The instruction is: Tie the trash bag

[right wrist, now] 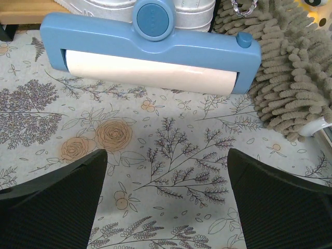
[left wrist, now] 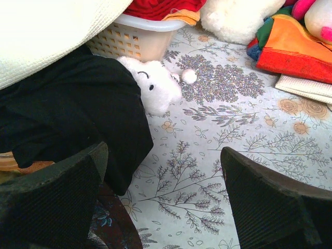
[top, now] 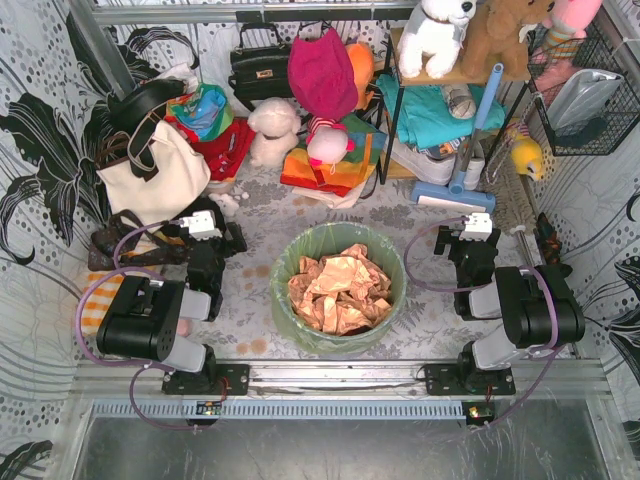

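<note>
Top external view tells you nothing is tied yet: the trash bag (top: 300,335) sits open mid-surface (top: 420,225), its mouth untouched, with the left gripper (left wrist: 161,202) at its 9 o'clock and the right gripper (right wrist: 166,202) at 3 o'clock, both empty with jaws spread, so gathering and knotting remain.

A cloth (top: 250,300) printed with grey sprigs and tan roses covers the table. Sheets (top: 35,200) of big black flowers on white hang along the left and right edges, and what looks like the same fabric runs behind the far edge. A metal bar (top: 250,13) crosses above the far edge. At the far right corner stands a black-framed shelf (top: 462,77) with a wooden board. A wire basket (top: 600,135) hangs at the right edge. An aluminium rail (top: 340,375) lines the near edge. The light is bright and even.
</note>
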You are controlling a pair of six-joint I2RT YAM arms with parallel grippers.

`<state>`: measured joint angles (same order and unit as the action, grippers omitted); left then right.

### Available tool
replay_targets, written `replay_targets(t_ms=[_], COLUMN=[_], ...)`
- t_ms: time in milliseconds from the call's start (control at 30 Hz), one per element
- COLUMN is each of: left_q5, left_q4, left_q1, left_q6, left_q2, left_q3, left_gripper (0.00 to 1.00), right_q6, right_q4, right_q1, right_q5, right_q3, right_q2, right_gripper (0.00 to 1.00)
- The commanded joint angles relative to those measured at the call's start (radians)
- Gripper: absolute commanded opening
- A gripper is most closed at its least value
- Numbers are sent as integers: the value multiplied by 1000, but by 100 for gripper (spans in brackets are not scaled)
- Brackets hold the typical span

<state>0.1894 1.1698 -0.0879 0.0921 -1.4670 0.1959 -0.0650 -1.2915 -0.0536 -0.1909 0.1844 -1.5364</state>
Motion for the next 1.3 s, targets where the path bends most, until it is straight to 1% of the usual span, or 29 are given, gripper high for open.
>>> replay_targets(t_ms=[0, 200, 333, 1267], left_q5=[-13, -15, -42, -45], left_q4=[45, 42, 30, 28], left_q1=[8, 9, 22, 24], left_q6=[-6, -6, 0, 0], left_q2=[-1, -1, -1, -2], left_q3=[14, 16, 21, 24], left_gripper=[98, 98, 98, 98], right_q6=[20, 19, 18, 20], right_q4=[-33, -32, -31, -32], right_q1=[6, 6, 6, 6], right_q5=[-11, -11, -11, -11], right_q3=[2, 3, 4, 2], right_q2=[-5, -5, -5, -5], right_gripper=[97, 97, 97, 97])
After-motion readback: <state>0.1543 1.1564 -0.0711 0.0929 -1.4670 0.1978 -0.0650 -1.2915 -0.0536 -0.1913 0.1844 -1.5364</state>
